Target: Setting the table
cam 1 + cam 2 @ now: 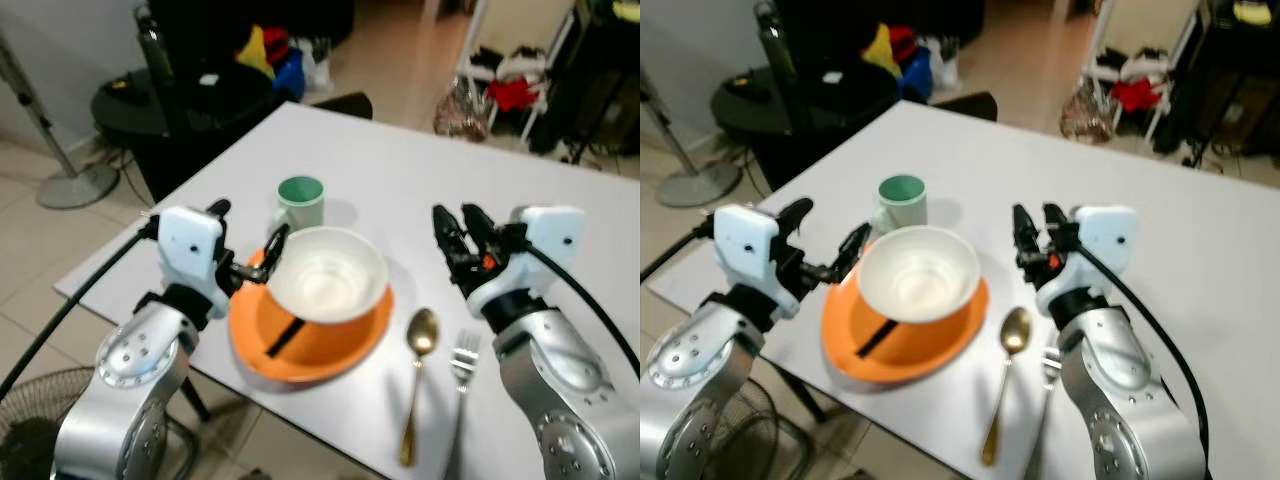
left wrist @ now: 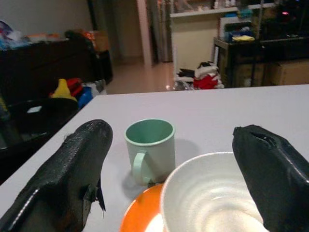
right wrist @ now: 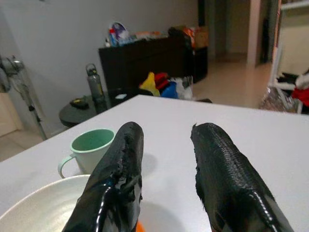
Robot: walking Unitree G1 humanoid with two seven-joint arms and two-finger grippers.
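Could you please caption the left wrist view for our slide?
Left gripper, fingers open, facing a green mug and white bowl.

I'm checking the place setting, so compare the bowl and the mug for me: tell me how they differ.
The bowl is white, wide and shallow, with no handle; the mug is pale green, narrow and tall, with a handle. The bowl sits on the orange plate; the mug stands directly on the table, just beyond the plate. The left gripper hovers open at the bowl's rim, not at the mug. Both are upright and look empty.

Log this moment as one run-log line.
left gripper: open beside bowl | bowl: on orange plate | right gripper: open, above table | spoon, fork: right of plate
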